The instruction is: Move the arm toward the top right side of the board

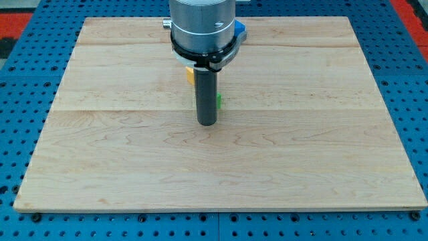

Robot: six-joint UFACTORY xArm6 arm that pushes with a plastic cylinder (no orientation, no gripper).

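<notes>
Camera view: my tip [206, 123]; one green block [218, 101], one yellow block [190, 74], one blue block [239, 29].

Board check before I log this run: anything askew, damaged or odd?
Nothing stands out. The wooden board looks intact. My tip rests near its middle, with a green block, a yellow block and a blue block only partly visible behind the arm.

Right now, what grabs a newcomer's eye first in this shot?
The arm's grey cylinder at the view's top centre, with the dark rod coming down to my tip near the middle of the wooden board. Three blocks peek out from behind the arm, shapes mostly hidden: a green block just right of the rod, a yellow block at its left, and a blue block by the cylinder's right.
</notes>
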